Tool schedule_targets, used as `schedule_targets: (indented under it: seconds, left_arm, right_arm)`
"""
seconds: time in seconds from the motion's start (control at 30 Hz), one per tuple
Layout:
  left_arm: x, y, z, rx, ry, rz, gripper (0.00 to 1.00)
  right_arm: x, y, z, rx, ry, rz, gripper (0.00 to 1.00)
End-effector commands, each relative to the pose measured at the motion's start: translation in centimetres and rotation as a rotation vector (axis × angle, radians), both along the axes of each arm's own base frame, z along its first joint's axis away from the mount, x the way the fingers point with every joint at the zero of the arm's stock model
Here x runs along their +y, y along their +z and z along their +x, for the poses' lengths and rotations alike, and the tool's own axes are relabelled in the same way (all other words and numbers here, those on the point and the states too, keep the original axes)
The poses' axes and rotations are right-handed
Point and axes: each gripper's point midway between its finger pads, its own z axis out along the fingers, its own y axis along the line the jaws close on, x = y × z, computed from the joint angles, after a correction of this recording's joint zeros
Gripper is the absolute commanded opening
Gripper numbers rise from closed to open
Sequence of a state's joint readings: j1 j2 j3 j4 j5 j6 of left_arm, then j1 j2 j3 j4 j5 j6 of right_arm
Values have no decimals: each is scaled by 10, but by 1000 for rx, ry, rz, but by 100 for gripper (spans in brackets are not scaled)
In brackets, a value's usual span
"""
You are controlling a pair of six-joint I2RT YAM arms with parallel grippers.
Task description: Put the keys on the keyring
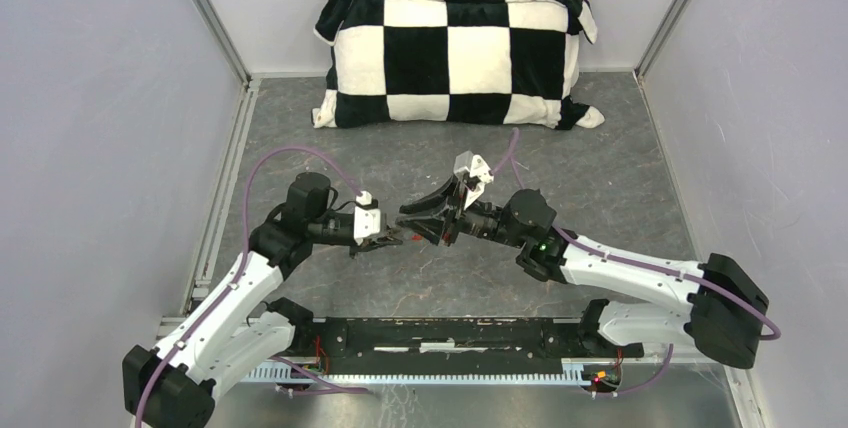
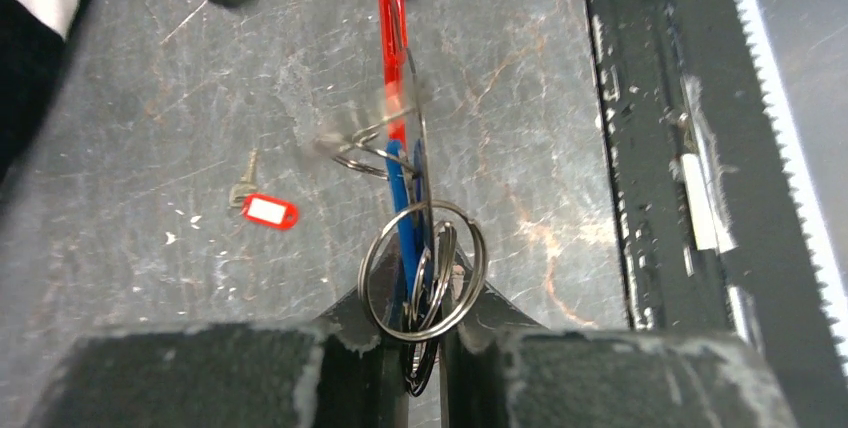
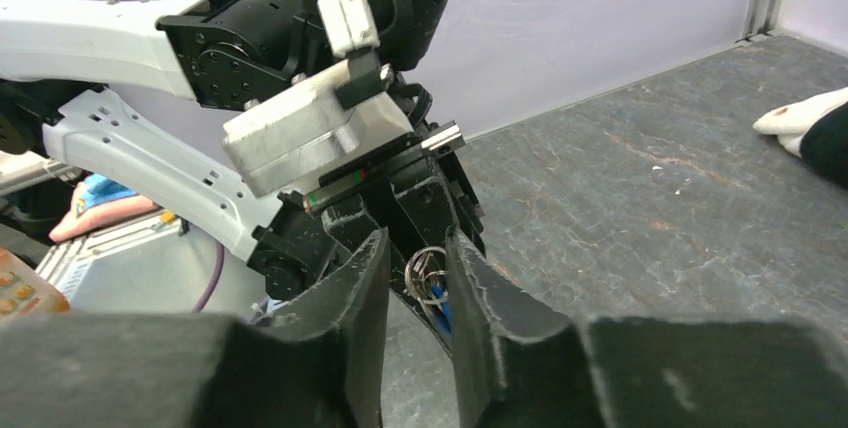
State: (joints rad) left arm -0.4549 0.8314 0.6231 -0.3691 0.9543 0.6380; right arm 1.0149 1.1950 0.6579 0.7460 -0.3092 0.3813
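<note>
Grey, scuffed stone-patterned table point(image 1: 600, 178) filled the enclosure, with pale lilac walls point(image 1: 90, 148) on three sides and a black-and-white checked pillow point(image 1: 455, 58) lying against the far wall. Both arms reached inward and met over the middle of the table, well short of the pillow.

The left gripper point(image 1: 388, 240) pointed toward the right arm, and its jaws were pressed together on the keyring point(image 2: 478, 273). In the left wrist view the ring stood on edge, its lower part pinched between the two dark fingers and its upper arc rising clear of them. Several thin silver keys point(image 2: 437, 266) hung bunched inside the ring. A blue tag point(image 2: 403, 208) rose from the same bunch, and above it a long red tag point(image 2: 393, 38) stretched away toward the right arm. A smaller wire loop point(image 2: 362, 151) sat where the blue and red tags met, though it was too blurred to show how it joined them.

The right gripper point(image 1: 425, 216) faced the left one, tip to tip, with its jaws standing a little apart. From its own wrist camera, the gap between them was narrow and held nothing; the keyring showed beyond the gap, in the left arm's grip. The red tag's far end ran up beside one right finger, and contact could not be judged.

One loose key point(image 2: 243, 186) lay flat on the table below, apart from both grippers, with a red-and-white tag point(image 2: 268, 211) attached. A black rail point(image 1: 450, 333) ran along the near edge between the arm bases.
</note>
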Motion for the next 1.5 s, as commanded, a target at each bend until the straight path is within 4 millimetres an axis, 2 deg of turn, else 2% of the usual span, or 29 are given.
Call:
schedule_targets:
  seconds: [0.0,0.03,0.13,0.17,0.2,0.23,0.33,0.37,0.53,0.63,0.73,0.9,1.0,1.33,1.47]
  left_arm:
    - [3,20,10,-338,-112,43,2]
    - [4,25,11,-413,-136,49,2]
    - [4,38,11,-669,-229,57,2]
    - [4,42,9,-751,-262,56,2]
    - [4,44,7,-823,-289,53,2]
    - [4,47,5,-899,-317,48,3]
    - [3,51,-4,-1136,-401,38,20]
    - [4,50,-6,-1226,-432,46,21]
    - [2,51,-9,-1656,-562,95,9]
    - [-2,58,-5,-1851,-569,106,4]
    - [-6,63,-1,-1981,-586,121,2]
    - [-8,76,6,-2076,-571,147,2]
    - [-8,82,4,-2097,-567,139,2]
    - [-9,87,0,-2126,-560,115,2]
    - [-8,85,-1,-2120,-564,112,2]
  right_arm:
    - [-8,30,-2,-3,-25,-7,52]
    - [-11,28,0,5,-42,-39,61]
    - [-23,25,9,27,-88,-125,81]
    - [-28,21,13,58,-104,-150,98]
    - [-33,18,18,89,-121,-164,98]
    - [-38,14,24,129,-139,-176,98]
    - [-53,1,36,233,-184,-182,98]
    - [-55,-2,38,256,-190,-180,98]
    - [-49,-21,32,373,-128,-182,98]
    - [-40,-28,24,435,-52,-168,98]
    - [-34,-28,18,490,18,-102,98]
    - [-36,-48,22,573,-7,-97,98]
    - [-41,-52,25,597,-26,-61,98]
    - [-25,-37,21,692,108,117,76]
    - [-20,-23,25,693,147,191,59]
